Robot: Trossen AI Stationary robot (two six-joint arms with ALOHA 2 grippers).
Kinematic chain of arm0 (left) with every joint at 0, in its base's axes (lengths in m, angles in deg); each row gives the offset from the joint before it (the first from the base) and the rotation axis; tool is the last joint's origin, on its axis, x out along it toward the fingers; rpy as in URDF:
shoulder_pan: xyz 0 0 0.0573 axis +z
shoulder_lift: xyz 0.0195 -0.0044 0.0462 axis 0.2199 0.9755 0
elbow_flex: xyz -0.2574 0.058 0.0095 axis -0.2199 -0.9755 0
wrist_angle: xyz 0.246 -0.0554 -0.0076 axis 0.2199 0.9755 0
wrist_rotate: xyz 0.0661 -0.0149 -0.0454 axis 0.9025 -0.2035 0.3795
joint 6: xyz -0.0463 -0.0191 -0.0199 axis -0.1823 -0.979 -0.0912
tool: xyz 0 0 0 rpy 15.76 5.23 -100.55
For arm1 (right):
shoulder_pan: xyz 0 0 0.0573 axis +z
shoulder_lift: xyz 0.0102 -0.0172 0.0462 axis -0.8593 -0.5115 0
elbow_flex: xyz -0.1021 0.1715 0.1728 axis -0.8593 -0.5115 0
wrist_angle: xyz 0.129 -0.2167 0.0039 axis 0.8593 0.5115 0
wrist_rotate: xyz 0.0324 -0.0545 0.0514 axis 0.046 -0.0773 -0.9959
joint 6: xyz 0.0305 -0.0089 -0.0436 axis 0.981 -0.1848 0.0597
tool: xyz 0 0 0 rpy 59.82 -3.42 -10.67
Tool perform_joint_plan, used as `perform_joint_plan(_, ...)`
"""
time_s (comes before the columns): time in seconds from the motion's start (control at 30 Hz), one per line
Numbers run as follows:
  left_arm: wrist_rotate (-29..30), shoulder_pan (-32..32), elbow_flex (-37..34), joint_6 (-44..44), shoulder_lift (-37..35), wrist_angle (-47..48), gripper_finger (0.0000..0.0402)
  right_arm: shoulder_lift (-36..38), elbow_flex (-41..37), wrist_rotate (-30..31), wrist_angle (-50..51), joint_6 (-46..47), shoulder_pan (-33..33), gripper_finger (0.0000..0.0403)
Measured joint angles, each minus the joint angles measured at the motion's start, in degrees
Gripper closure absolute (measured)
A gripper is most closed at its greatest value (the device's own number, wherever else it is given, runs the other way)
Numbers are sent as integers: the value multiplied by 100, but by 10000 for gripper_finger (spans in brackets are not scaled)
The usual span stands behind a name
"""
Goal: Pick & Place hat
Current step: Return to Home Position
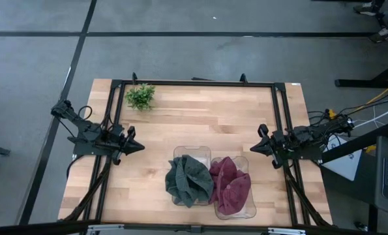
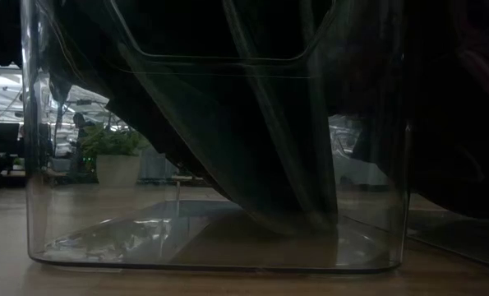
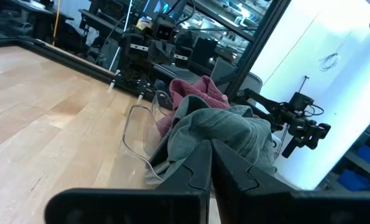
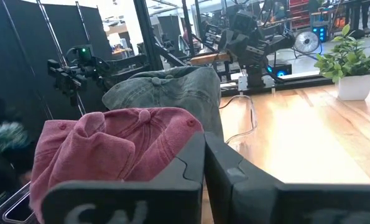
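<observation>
High view: I see the left gripper (image 1: 134,147) by the light wooden table's (image 1: 200,124) left edge and the right gripper (image 1: 254,149) by its right edge. Crumpled gray fabric caps (image 1: 189,179) sit in the left clear plastic bin (image 1: 192,149). The red fabric caps (image 1: 231,186) sit in the right clear plastic bin (image 1: 240,213) just beside it.

Low view: a bin wall fills the frame, and the fabric inside is too dark for me to tell its colour.

Left wrist view: fingers (image 3: 237,177) pressed together, holding nothing.

Right wrist view: fingers (image 4: 181,171) likewise pressed together and empty.

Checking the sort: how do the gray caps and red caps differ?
The gray caps sit in the left bin, the red caps in the right bin. The gray caps are dull green-gray, the red caps faded maroon. Both piles lie crumpled, side by side.
</observation>
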Motion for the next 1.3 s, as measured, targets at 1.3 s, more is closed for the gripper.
perform_joint_plan(1.3,3,2,0,0,0,0,389,-2,2,0,2,-2,1,395)
